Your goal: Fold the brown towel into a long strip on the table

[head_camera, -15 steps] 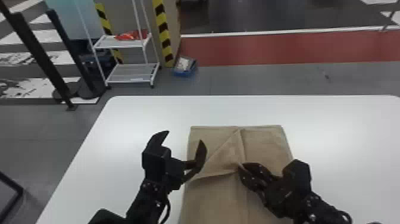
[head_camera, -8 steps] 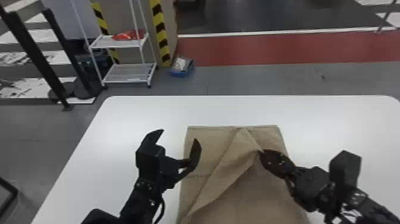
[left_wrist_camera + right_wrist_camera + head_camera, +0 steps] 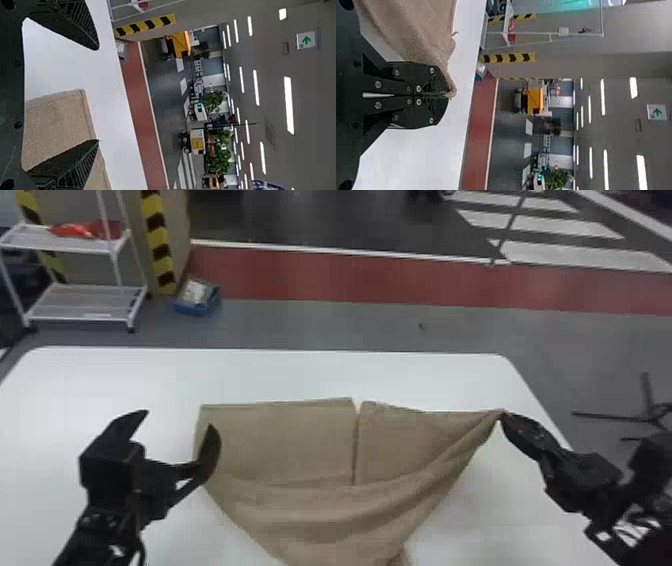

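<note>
Swung well out to the right since the earlier frame, the right claw [image 3: 504,416] has drawn a corner of the brown towel [image 3: 300,442] with it, and that layer has opened into a broad sagging flap. The head camera has turned rightward too. Pressed together, the right claw pinches the corner, whose cloth disappears between its tips. The left claw [image 3: 180,420] is spread beside the towel's left edge, one finger hiding part of that edge. The towel's near end is cut off by the head view's bottom edge (so is the left arm), and how much of the flap hangs clear is hard to judge; it seems partly raised. Its weave is matte and pebbly, with soft curved folds running towards the pinched corner and a straight slit between two flatter panels at the far side. Beneath lies a smooth white counter [image 3: 280,377] with rounded far corners. Beyond it, on grey floor, are a black stand [image 3: 612,417] to the right, a blue box [image 3: 197,309] and a white wire cart [image 3: 80,317] to the left; past them runs a red floor band [image 3: 320,275], then dark floor with white stripes.
</note>
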Motion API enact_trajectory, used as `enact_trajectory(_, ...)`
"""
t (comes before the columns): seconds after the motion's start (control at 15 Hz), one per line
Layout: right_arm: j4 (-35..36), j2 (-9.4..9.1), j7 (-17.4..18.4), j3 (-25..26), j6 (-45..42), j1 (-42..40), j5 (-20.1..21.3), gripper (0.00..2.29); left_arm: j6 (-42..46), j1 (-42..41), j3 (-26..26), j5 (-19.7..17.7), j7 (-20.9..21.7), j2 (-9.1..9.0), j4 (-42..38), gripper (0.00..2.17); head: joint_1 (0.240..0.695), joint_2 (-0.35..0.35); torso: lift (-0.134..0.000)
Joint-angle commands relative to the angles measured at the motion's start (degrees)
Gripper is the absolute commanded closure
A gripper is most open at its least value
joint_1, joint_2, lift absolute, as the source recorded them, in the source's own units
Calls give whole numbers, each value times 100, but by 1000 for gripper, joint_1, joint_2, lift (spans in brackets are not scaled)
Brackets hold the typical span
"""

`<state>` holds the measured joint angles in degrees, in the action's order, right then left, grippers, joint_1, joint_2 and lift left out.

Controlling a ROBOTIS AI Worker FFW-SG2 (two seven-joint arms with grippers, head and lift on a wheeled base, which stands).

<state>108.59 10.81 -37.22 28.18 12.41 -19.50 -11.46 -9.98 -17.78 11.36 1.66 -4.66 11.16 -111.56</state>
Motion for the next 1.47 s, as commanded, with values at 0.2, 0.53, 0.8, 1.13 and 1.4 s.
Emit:
enact_trajectory(0.2,-1349,361,101,1225,127,843,-102,1413,-35,11,94,18,9,0,2,39,695,-347,-111)
enact_trajectory(0.53,-1489,194,383,821,-120,808,65,1413,-106,345,270,-43,97,-44,415,39,695,-350,-111)
enact_trajectory(0.8,-1402,211,383,-111,-243,869,241,1413,-422,495,261,-377,457,-70,785,151,695,-350,-111)
enact_trajectory(1.13,-1322,202,383,-761,-278,869,434,1413,-598,855,270,-922,808,-176,1206,215,695,-314,-111)
enact_trajectory(1.4,-1270,202,383,-1262,-295,878,540,1413,-492,1224,551,-913,817,-299,1637,221,695,-272,-111)
